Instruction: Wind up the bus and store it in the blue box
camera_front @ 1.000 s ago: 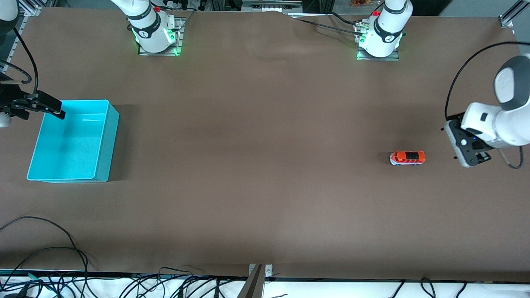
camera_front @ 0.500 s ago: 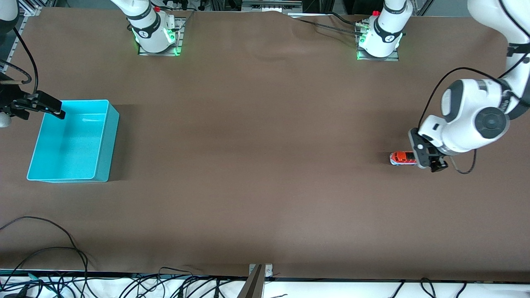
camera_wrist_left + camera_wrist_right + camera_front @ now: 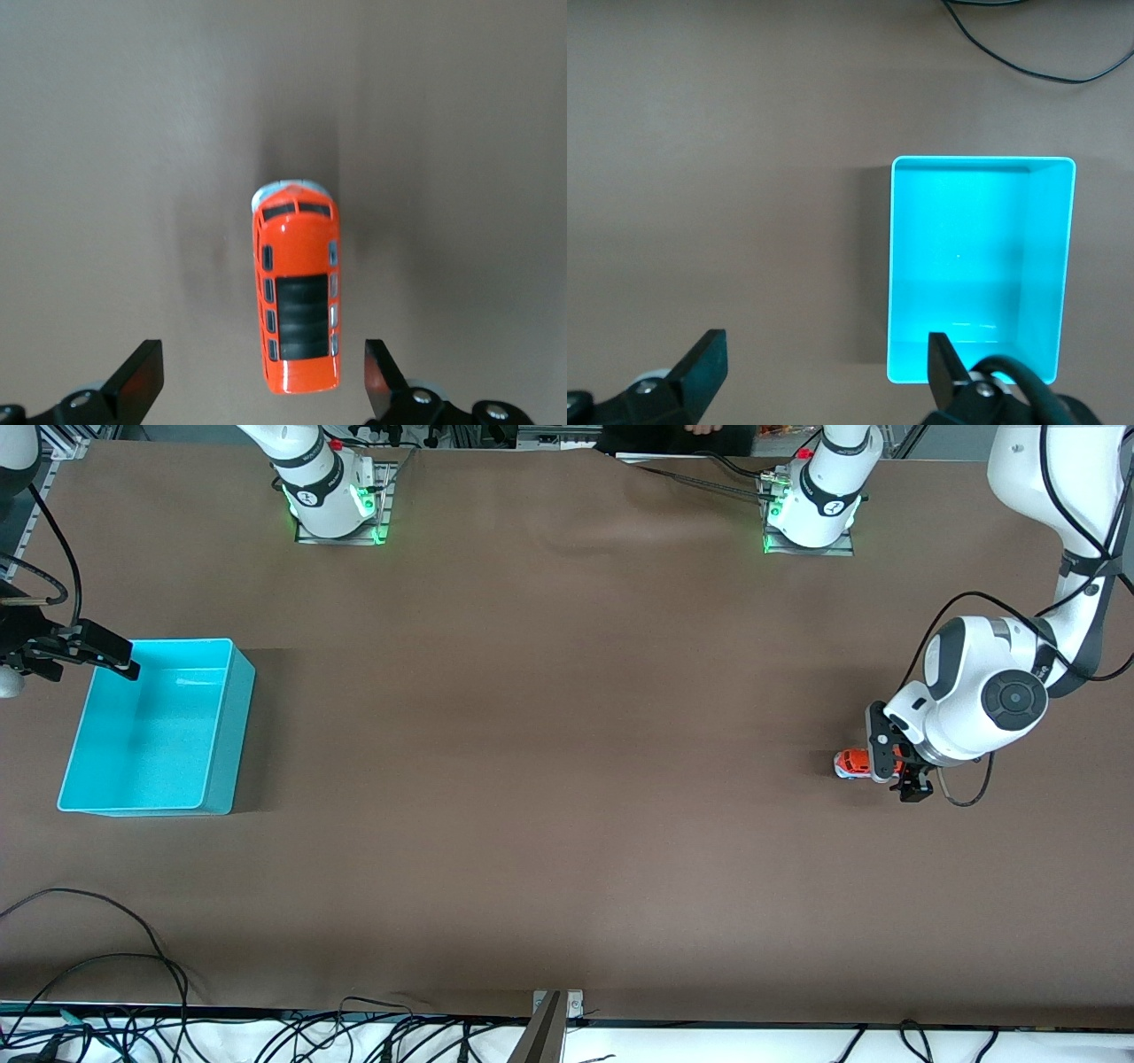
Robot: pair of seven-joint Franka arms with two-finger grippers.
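Observation:
The orange bus [image 3: 850, 763] stands on the brown table at the left arm's end; its dark roof window faces up [image 3: 297, 266]. My left gripper [image 3: 895, 767] is low over the bus, open, with its fingers not yet down on each side of it. The blue box [image 3: 232, 735] sits at the right arm's end of the table with nothing in it [image 3: 1050, 266]. My right gripper [image 3: 80, 654] waits open above the box's corner farthest from the camera [image 3: 826, 367], holding nothing.
The two arm bases [image 3: 330, 500] [image 3: 811, 509] stand along the table's edge farthest from the camera. Loose cables [image 3: 97, 965] lie over the nearest edge, beside a metal bracket [image 3: 551, 1014]. A black cable [image 3: 1028, 57] lies on the table near the box.
The left arm swung in from the table's end and came down over the bus, its open fingers still above it. The right arm, the box and the bus stayed put.

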